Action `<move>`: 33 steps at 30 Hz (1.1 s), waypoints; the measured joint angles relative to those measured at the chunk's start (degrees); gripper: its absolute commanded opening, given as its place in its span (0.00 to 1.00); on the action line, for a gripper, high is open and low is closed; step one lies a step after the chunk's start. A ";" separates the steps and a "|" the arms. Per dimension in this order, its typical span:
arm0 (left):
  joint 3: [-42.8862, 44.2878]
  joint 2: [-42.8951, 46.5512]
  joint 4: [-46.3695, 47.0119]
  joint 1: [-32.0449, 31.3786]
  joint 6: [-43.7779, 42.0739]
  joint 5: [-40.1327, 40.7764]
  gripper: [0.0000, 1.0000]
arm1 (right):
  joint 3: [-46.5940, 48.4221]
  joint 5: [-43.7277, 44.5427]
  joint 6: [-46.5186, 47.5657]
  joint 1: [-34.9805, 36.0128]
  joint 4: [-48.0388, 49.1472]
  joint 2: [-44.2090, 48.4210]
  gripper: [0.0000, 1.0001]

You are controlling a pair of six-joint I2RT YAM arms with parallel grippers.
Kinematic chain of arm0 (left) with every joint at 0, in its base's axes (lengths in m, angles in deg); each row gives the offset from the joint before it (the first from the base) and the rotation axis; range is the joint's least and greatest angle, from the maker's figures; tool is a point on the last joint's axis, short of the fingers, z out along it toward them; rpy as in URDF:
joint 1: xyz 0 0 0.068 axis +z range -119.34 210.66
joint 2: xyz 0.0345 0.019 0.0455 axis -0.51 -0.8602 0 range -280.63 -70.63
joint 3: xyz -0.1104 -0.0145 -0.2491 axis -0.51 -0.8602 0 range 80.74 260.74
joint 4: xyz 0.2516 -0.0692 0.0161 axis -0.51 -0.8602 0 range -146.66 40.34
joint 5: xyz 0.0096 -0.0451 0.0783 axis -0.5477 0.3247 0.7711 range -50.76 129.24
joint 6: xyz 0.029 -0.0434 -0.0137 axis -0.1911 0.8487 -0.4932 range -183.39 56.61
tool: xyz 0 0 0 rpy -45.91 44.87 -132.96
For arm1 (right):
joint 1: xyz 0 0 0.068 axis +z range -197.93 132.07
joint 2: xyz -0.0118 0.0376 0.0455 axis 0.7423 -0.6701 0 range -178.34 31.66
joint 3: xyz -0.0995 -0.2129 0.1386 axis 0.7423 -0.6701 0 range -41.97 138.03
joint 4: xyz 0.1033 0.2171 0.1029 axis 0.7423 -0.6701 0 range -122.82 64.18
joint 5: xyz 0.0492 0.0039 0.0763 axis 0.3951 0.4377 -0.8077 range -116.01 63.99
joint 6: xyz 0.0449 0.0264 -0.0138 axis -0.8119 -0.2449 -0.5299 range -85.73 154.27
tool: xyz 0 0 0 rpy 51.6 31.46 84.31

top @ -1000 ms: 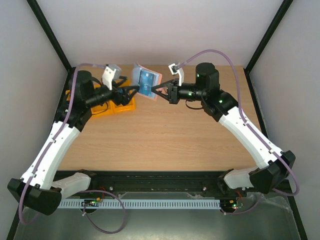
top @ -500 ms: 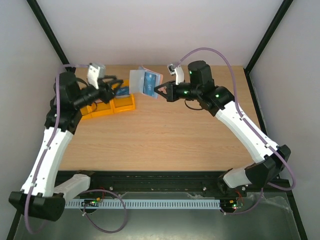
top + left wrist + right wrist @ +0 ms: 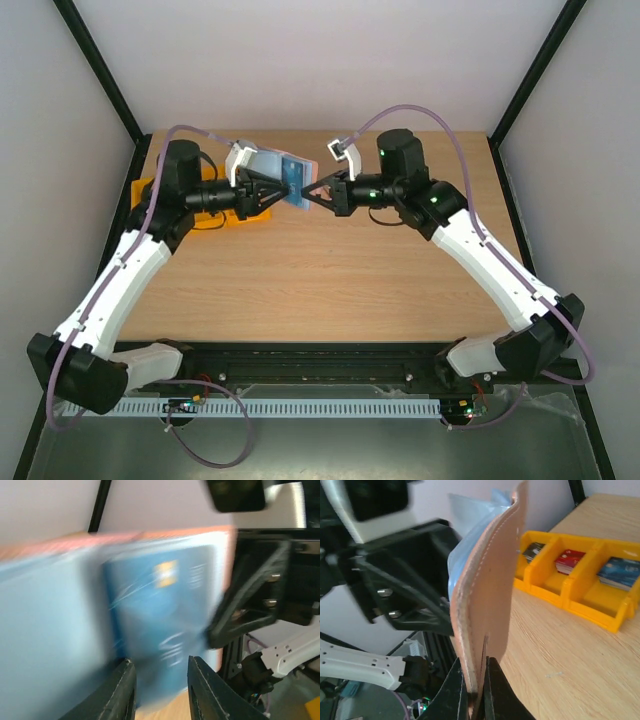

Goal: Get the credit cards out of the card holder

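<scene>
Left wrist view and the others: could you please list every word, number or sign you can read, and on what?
No text is readable.
Blue card: pale print beside a gold chip, motion-blurred.
Cards in the yellow tray: print too small.
Card holder: no lettering visible.

Bright, even light fills the overhead view, which is sharp throughout, with faint soft shadows on the wooden table [image 3: 330,270]. The left wrist view is heavily motion-blurred: the blue credit card [image 3: 165,625] and the card holder [image 3: 50,630] smear sideways. The right wrist view is clearer, its yellow tray [image 3: 590,615] slightly soft.
</scene>
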 measured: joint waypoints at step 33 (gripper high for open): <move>-3.87 7.52 9.73 4.63 8.37 -13.20 0.27 | -4.87 -18.73 -4.92 -0.33 19.52 3.08 0.02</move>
